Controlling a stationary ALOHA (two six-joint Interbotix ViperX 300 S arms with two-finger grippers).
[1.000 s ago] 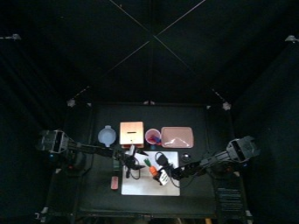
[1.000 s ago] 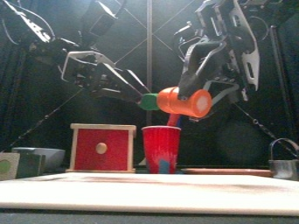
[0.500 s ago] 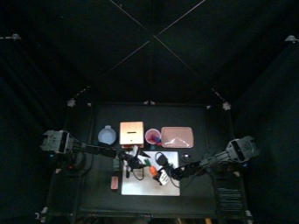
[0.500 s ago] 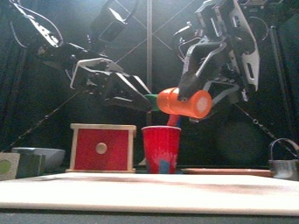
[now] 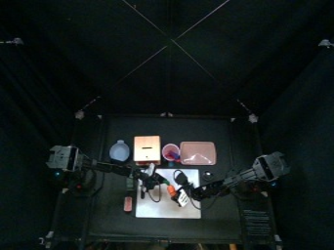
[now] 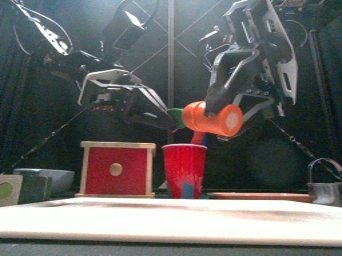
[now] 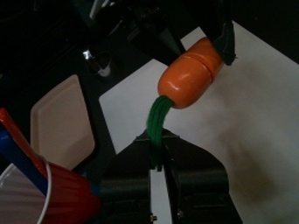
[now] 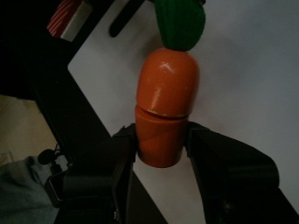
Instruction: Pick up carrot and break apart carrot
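Observation:
An orange toy carrot (image 6: pixel 211 117) with a green top (image 7: pixel 156 118) hangs in the air above the white board (image 5: pixel 185 208), lying level between the two arms. My right gripper (image 8: pixel 163 144) is shut on its thick orange end, one jaw on each side. From the other side, my left gripper (image 7: pixel 156 147) has its jaws closed around the green top. In the front view the left gripper (image 6: pixel 163 108) meets the carrot's green end just left of the right gripper (image 6: pixel 222 122). A seam runs around the carrot's (image 8: pixel 167 96) body.
A red cup (image 6: pixel 185 170) stands right behind and below the carrot. A red wooden box (image 6: pixel 116 168) stands to its left. From above I see a pink tray (image 5: pixel 198 151), a blue bowl (image 5: pixel 120 150) and a small reddish block (image 5: pixel 127 204) beside the board.
My left arm has come in toward the carrot and its jaws have closed onto the green top. The right gripper and the carrot have stayed put.

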